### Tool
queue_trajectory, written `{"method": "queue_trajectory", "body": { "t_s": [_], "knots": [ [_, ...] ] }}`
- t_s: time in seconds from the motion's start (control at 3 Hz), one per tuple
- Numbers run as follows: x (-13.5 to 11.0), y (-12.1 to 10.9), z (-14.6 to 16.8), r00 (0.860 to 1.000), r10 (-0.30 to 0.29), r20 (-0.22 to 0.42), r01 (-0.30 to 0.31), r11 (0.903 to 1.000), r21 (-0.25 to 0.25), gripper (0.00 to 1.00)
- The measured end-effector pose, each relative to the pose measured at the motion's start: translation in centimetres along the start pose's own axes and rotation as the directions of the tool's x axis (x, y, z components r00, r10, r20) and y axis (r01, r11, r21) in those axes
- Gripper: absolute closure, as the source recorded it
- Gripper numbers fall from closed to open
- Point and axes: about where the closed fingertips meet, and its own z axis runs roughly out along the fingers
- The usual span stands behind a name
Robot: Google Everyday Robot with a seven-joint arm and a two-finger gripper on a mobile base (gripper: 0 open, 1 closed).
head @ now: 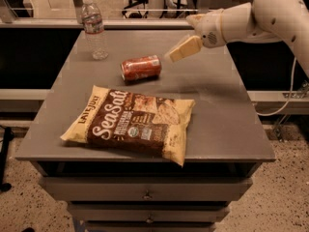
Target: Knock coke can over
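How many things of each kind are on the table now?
Cans: 1, the coke can, lying on its side.
Bottles: 1, the water bottle, upright.
Bags: 1, the chip bag.
Total: 3.
The gripper hovers beside the can, apart from it.

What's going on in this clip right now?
The robot's single arm reaches in from the right, and its gripper hovers above the grey table, just right of the coke can and not touching it. The can lies on its side near the middle of the table, so the knock-over looks done. A bag of chips lies flat in front of it, and a water bottle stands upright at the back left.
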Motion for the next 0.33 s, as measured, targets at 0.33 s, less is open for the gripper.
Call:
{"method": "queue_trajectory", "body": {
  "t_s": [0.33],
  "knots": [
    [1.28,-3.43,-3.83,0.998,-0.018,-0.054,0.021,0.9987,0.046,0.00]
  ]
}}
